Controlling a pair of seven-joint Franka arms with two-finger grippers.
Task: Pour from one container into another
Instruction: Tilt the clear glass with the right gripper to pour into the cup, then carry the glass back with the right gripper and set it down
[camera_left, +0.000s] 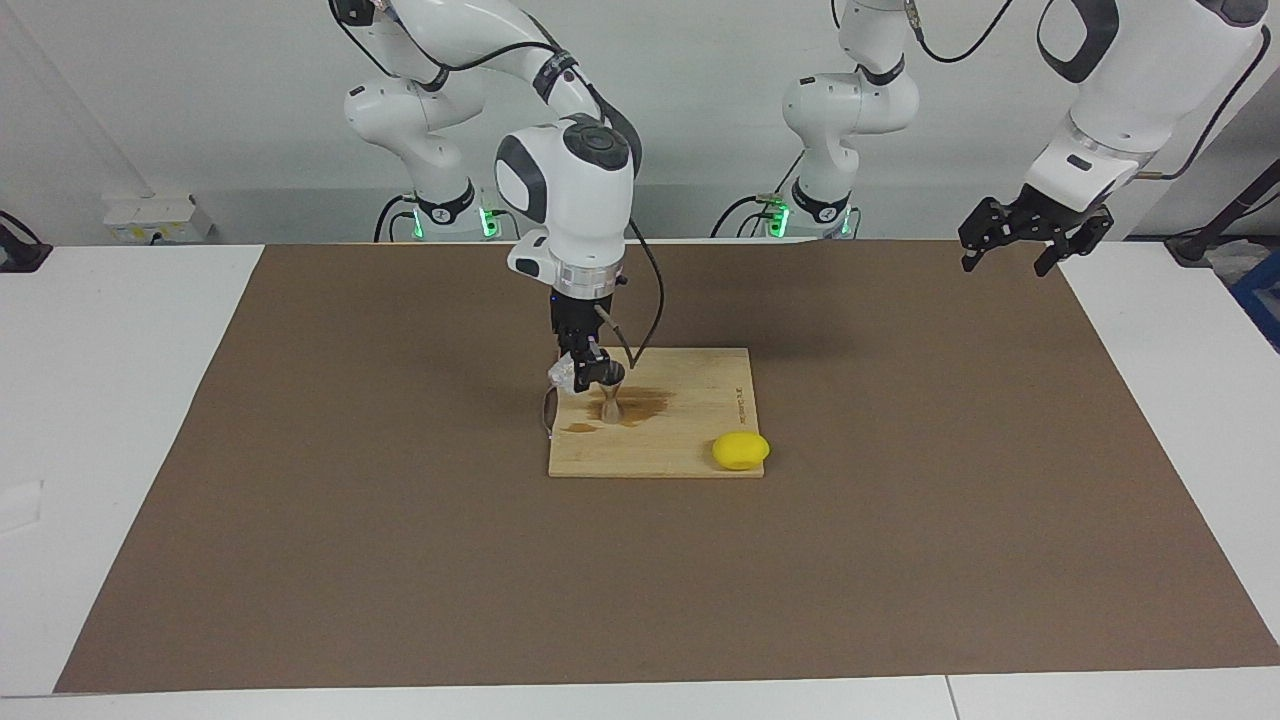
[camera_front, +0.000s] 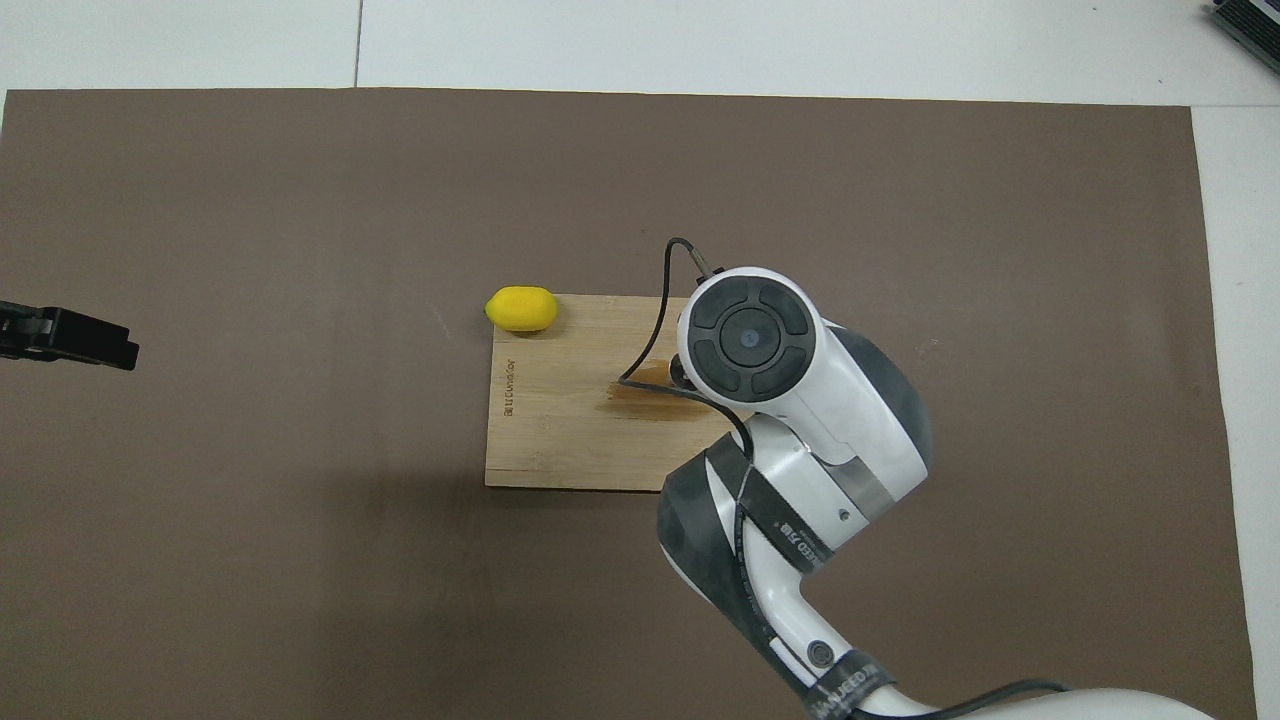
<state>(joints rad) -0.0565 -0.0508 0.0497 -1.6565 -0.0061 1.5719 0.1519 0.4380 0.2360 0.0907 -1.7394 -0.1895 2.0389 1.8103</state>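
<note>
Only the facing view shows the glass cup (camera_left: 562, 375), tipped in the clenched right gripper (camera_left: 585, 372) over the jigger (camera_left: 610, 408) on the stained board (camera_left: 690, 420), lemon (camera_left: 741, 451) at five o'clock; the released left gripper (camera_left: 1032, 237) waits.

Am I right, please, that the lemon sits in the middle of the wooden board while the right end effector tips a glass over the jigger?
Not quite: the facing view shows the lemon at the board's corner; the rest holds.
</note>
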